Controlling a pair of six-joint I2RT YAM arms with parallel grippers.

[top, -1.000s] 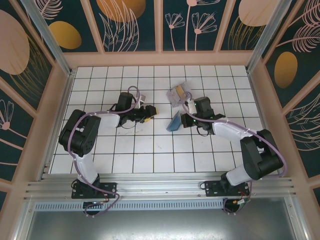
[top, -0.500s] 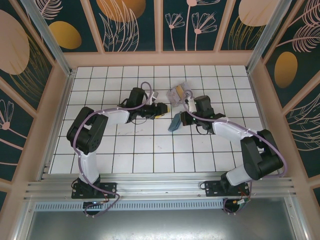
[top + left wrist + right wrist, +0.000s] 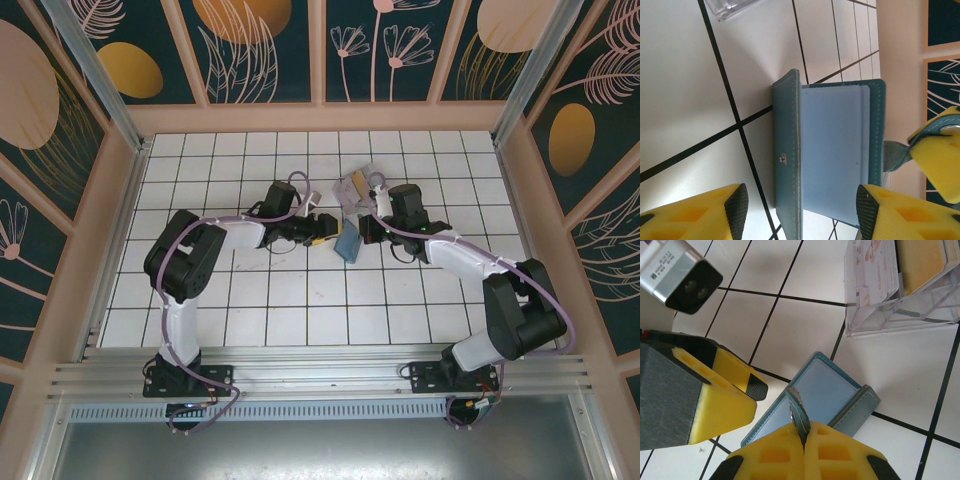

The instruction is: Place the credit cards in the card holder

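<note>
since my right claw is pinched shut on the strap tab of the card holder, best to hold that firm w/o tugging while my left claw, jaws apart and empty, straddles the leaves to spread them wider. holder sits mid-table, just near of the credit cards in their clear stand. it's half open, pale inner face exposed, long axis approx front-to-back, leaning right in the top view.

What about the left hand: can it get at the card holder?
Probably yes: the left hand, open, faces the card holder with nothing between; the right hand pinches just its edge.
</note>
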